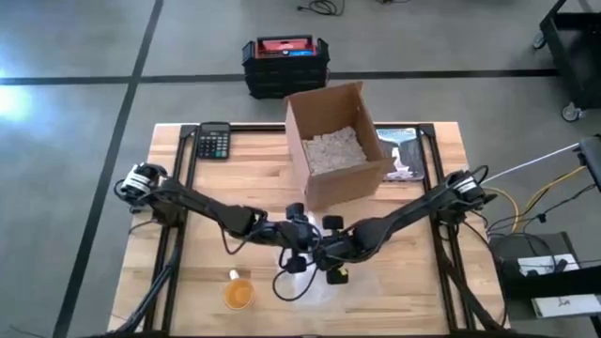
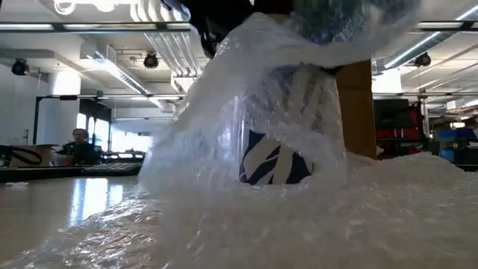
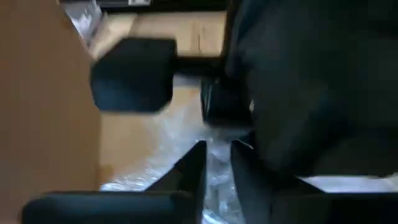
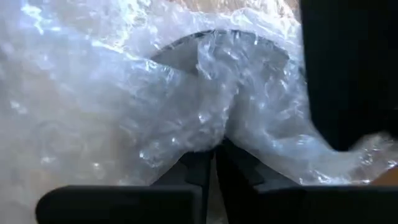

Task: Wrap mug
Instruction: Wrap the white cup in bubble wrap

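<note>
The mug (image 2: 275, 166), white with dark blue stripes, stands on the front half of the worktop (image 1: 174, 282), near its middle, shrouded in bubble wrap (image 2: 224, 149). Only the low view lets the pattern show through the film; from above the mug is hidden under the two pincers. The right wrist view shows its dark round rim under crumpled film.

The right pincer (image 4: 214, 158) sits just over the mug, its fingers drawn together on a fold of bubble wrap that rises from the mug's mouth. The left pincer (image 3: 217, 163) is right beside it, above the mug's left side, its fingers close together with a sliver of the film between them; whether they actually pinch it I cannot tell.

Left of the wrap, near the front edge, a small orange cup (image 1: 238, 294) stands open, contents not clear. Behind the arms an open cardboard box (image 1: 331, 141) holds pale loose packing fill. A calculator (image 1: 214, 142) lies at the back left, a printed booklet (image 1: 404, 153) beside the box on the right. On the floor beyond the worktop sits a black crate (image 1: 286, 66) with a red item in it.
</note>
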### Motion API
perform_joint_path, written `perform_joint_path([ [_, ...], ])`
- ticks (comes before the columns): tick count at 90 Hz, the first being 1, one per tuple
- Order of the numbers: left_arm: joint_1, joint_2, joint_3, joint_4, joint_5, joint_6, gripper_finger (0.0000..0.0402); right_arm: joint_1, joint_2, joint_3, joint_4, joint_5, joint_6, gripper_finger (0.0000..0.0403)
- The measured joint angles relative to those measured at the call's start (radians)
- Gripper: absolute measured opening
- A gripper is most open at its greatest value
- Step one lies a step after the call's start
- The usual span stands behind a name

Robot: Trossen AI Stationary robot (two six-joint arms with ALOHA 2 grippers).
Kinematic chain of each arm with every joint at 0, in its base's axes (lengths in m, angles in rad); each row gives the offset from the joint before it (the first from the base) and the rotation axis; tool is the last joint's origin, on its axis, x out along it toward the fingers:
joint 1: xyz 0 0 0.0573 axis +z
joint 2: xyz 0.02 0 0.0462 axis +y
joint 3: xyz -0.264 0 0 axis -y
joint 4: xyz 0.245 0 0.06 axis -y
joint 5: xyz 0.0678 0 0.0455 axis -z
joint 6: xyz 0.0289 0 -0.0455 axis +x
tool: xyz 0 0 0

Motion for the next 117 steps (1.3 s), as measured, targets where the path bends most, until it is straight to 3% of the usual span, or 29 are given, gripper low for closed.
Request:
perform_joint_path([
  [16, -0.016, -0.063, 0.103, -0.348, 0.039, -0.109, 0.0160, -0.001, -0.005, 0.008, 0.000, -0.001, -0.003, 0.0014],
  [30, -0.082, -0.079, 0.036, -0.425, 0.105, -0.225, 0.0168, -0.003, -0.005, 0.008, -0.002, 0.000, -0.016, 0.0014],
  [40, -0.123, -0.053, -0.065, -0.289, 0.106, -0.264, 0.0148, -0.004, -0.006, 0.008, -0.001, 0.000, -0.021, 0.0014],
  [54, -0.135, 0.012, -0.162, 0.142, 0.129, -0.217, 0.0108, -0.005, -0.006, 0.008, 0.000, 0.001, -0.022, 0.0014],
  [61, -0.133, 0.028, -0.164, 0.270, 0.123, -0.160, 0.0089, -0.005, -0.006, 0.008, 0.000, 0.001, -0.020, 0.0014],
  [91, -0.092, 0.018, -0.168, 0.315, -0.131, -0.075, 0.0025, -0.005, -0.007, 0.008, 0.009, 0.002, -0.019, 0.0014],
  [117, -0.069, 0.102, -0.168, 0.319, -0.127, -0.159, 0.0008, -0.005, -0.048, 0.008, -0.013, -0.011, -0.016, 0.0014],
])
